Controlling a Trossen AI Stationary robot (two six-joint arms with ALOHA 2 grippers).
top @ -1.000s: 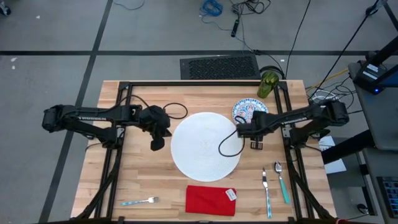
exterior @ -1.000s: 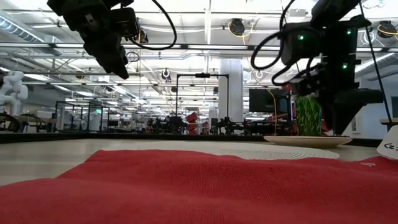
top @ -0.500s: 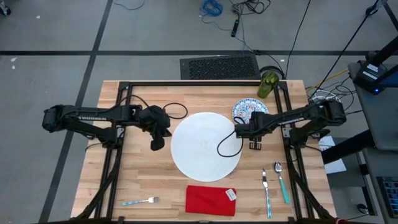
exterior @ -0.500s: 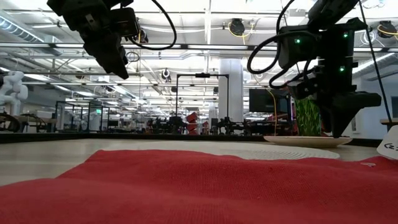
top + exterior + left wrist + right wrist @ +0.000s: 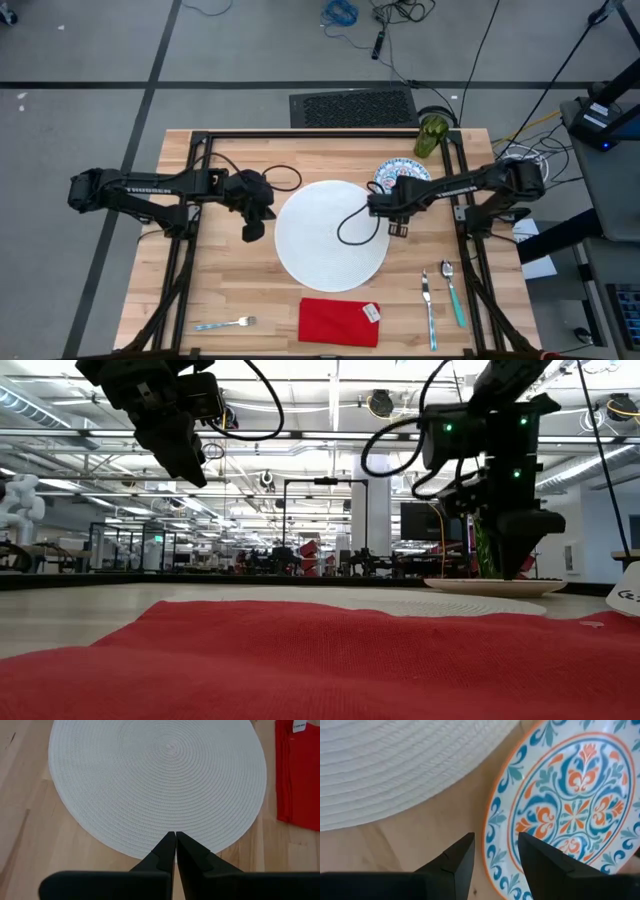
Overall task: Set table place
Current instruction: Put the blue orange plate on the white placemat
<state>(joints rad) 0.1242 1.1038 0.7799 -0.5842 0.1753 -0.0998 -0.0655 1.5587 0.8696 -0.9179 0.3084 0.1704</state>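
Note:
A big white round mat-like piece with ringed ribs (image 5: 330, 235) lies in the middle of the table (image 5: 220, 290). The small blue-patterned plate (image 5: 412, 170) lies at its far right, with the green cup (image 5: 432, 135) behind it. My right gripper (image 5: 495, 845) is open just above the plate's rim (image 5: 492, 827) on the side toward the white piece, one finger on either side of the rim; it also shows in the low view (image 5: 515, 565). My left gripper (image 5: 175, 837) is shut and empty, raised over the wood left of the white piece (image 5: 160, 775).
The red napkin (image 5: 340, 322) lies at the near edge and fills the low view's foreground (image 5: 300, 660). The fork (image 5: 225, 323) lies near left. The knife (image 5: 427, 300) and the teal-handled spoon (image 5: 453, 295) lie near right. Black frame rails (image 5: 190, 200) run along the table's sides.
My right gripper has gone toward the table's left edge, along the near side of the small plate, staying open and at about the same height. The plate has not moved.

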